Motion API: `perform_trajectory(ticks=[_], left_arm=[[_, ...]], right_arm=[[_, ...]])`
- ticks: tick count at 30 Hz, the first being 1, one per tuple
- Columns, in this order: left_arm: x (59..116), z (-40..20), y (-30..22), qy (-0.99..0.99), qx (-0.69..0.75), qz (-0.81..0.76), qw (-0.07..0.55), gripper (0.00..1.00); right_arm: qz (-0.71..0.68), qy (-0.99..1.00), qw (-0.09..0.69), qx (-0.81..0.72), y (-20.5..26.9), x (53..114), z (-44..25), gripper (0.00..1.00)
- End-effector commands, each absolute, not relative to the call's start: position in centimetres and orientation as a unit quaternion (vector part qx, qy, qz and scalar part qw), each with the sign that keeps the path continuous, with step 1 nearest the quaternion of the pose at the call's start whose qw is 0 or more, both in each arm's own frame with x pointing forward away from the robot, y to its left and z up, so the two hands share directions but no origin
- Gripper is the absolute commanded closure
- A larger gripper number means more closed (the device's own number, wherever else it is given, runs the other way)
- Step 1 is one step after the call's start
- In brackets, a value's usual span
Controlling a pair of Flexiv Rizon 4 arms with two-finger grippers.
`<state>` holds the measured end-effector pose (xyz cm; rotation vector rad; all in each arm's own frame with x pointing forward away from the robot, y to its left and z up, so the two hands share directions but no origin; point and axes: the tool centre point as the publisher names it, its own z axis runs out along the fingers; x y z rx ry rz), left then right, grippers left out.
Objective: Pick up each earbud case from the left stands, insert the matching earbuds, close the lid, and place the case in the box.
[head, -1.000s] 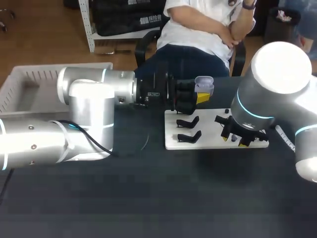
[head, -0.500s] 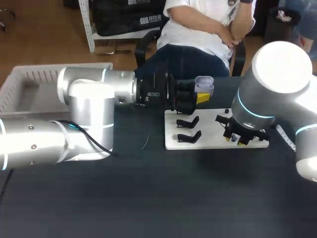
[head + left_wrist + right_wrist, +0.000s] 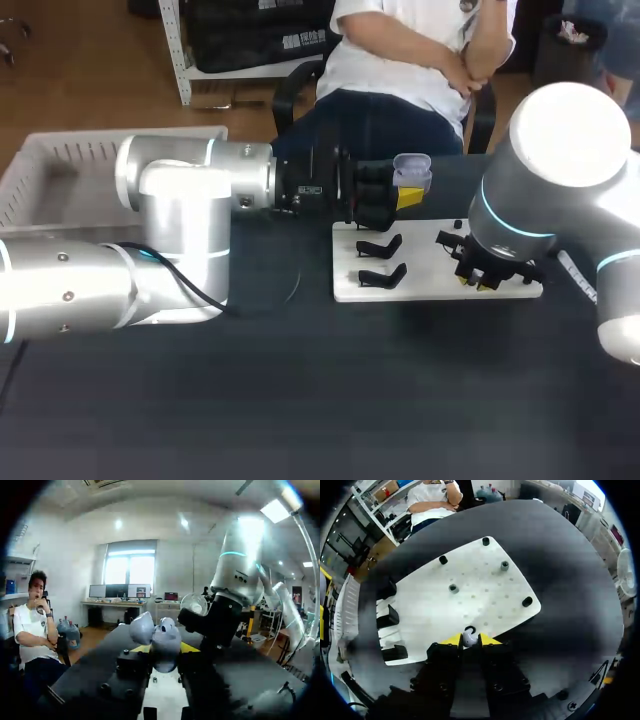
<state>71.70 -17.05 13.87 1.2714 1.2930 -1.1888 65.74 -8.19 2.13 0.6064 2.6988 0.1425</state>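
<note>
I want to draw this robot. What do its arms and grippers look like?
The left arm and right arm are fat silver tubes with glowing blue rings; a black cable runs along the left. The left gripper and right gripper are black, yellow-tipped.

A dark counter (image 3: 300,400) carries a flat white board (image 3: 425,280) dotted with small holes. Black knobs (image 3: 527,601) stand near the board's edges, well apart from one another. A thin curved wire (image 3: 295,285) lies on the counter beside the board, and a pale strip (image 3: 577,275) on the right arm shows at the board's other end.
</note>
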Motion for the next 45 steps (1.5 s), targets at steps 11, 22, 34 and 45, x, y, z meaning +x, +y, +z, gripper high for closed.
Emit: perform_trajectory(ticks=[11,22,34,45], left_arm=[[71.5,13.8,-17.1,0.527,0.516,-0.483,0.471,1.0],[71.5,13.8,-17.1,0.527,0.516,-0.483,0.471,1.0],[71.5,13.8,-17.1,0.527,0.516,-0.483,0.471,1.0],[71.5,13.8,-17.1,0.527,0.516,-0.483,0.471,1.0]], right_arm=[[0.047,0.956,0.193,0.214,-8.2,65.3,4.2,1.0],[0.064,0.984,0.165,0.03,-8.6,60.8,11.2,1.0],[0.041,0.979,0.141,-0.14,-6.8,57.2,15.7,1.0],[0.045,0.963,0.132,-0.232,-4.7,57.3,19.2,1.0]])
